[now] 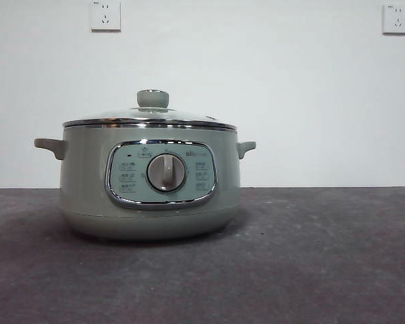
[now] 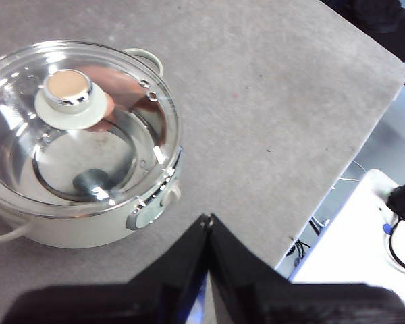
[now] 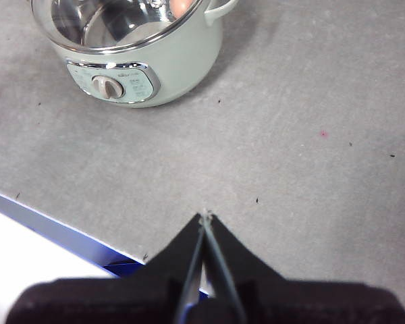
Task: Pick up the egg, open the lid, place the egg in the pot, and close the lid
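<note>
The pale green pot [image 1: 88, 196] stands on the grey table with the glass lid [image 1: 121, 116] seated on its rim, green knob [image 1: 152, 98] on top. Through the glass, the reddish-brown egg [image 2: 125, 81] lies inside the pot; the right wrist view shows the egg [image 3: 182, 7] there too. My left gripper [image 2: 207, 219] hangs shut and empty above the table, off to one side of the pot [image 2: 88, 229]. On the dial side, well back from the pot [image 3: 182, 74], my right gripper [image 3: 204, 217] is also shut and empty. Neither arm shows in the front view.
Two wall sockets [image 1: 105, 15] [image 1: 397, 18] sit on the white wall behind. The table's edge [image 2: 337, 182] drops off near the left gripper, with white equipment [image 2: 364, 250] beyond. A blue-trimmed table edge [image 3: 47, 226] runs close to the right gripper.
</note>
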Tool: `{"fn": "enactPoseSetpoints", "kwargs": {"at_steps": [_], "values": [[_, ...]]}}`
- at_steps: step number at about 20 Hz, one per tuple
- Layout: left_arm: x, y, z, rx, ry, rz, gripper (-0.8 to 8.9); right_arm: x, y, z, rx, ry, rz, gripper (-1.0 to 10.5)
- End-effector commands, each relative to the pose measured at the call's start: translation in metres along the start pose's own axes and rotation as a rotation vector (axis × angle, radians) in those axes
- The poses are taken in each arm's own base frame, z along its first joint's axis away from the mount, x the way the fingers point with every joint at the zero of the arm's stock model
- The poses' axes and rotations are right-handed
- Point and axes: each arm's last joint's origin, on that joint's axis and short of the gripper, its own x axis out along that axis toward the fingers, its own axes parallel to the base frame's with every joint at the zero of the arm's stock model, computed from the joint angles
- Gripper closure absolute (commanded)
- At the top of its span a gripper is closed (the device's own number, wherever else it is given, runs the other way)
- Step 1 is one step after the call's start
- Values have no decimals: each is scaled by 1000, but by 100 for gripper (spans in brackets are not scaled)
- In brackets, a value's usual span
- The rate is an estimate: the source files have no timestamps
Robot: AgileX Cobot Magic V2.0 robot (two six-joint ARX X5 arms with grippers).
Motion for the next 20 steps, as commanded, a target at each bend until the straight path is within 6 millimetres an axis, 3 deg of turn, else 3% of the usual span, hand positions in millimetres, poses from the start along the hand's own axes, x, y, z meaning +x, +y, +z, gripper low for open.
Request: {"fn": "enactPoseSetpoints", "kwargs": {"at_steps": [1,5,7,11,16,20], "values": [[2,2,6,46,-46,17,817,2,0,0,10,1,-4,946],[-10,12,19,273,-302,122,817,2,0,-1,10,2,-4,946],[-15,19,7,318,-446,152,817,2,0,0,10,2,-4,946],[1,39,-63,298,-565,282,817,2,0,0,10,2,-4,946],[46,57,-161,194,-543,559,817,2,0,-1,10,2,-4,946],[79,66,-215,123,-538,611,817,2,0,0,10,2,-4,946]]}}
